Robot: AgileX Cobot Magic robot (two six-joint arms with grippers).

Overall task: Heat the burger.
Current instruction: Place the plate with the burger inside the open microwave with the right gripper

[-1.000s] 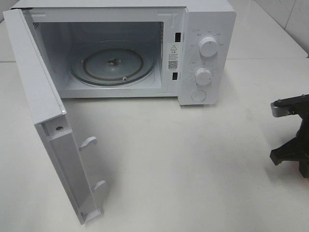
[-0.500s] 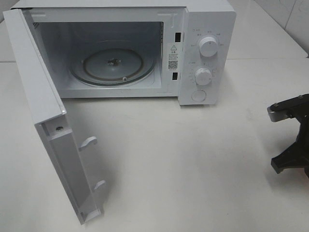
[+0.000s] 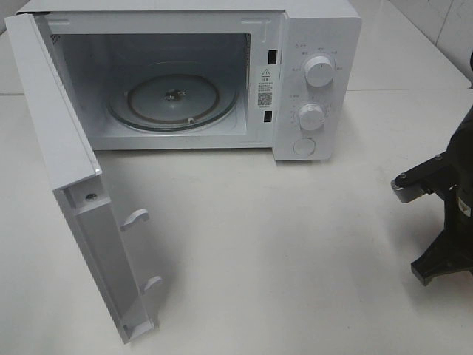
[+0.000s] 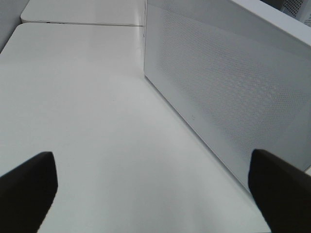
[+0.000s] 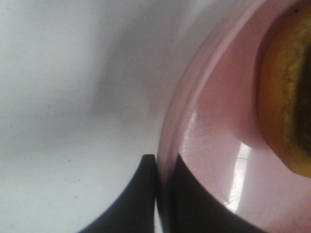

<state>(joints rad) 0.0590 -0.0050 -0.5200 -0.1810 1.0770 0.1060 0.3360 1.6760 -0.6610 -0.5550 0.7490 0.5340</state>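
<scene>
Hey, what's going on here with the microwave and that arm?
The microwave stands with its door swung open and its glass turntable bare. The right gripper has its jaws shut on the rim of a pink plate carrying the burger, which is not yet inside. The left gripper hangs open beside the door, holding nothing.

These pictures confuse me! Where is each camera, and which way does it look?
High camera: above, looking down at the white microwave oven, its white door open, on the white table; the black right arm shows.
Left wrist camera: low over the table, facing the door's dotted outer face; the open left pincer's fingertips show.
Right wrist camera: close on the pink round plate's rim, pinched by the shut right pincer; the golden-brown burger's edge shows.
Shared: high and left wrist views both show door and table.
</scene>
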